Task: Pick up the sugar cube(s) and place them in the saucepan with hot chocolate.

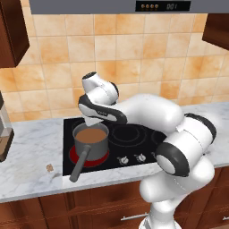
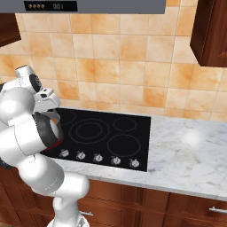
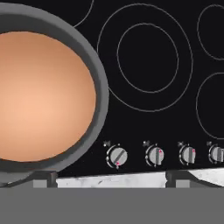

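The grey saucepan holds brown hot chocolate and stands on the front-left burner, its long handle pointing toward the counter's front edge. My gripper hangs just above the pan's back rim. In the hand view the gripper is open, its fingertips far apart with nothing between them, and the pan's rim and brown surface lie at the left. A tiny tan speckled sugar cube lies on the marble counter, left of the handle and apart from the gripper.
The black cooktop has a red glowing ring under the pan and a row of knobs along its front. A dark coffee machine stands at the far left. Marble counter stretches right of the stove.
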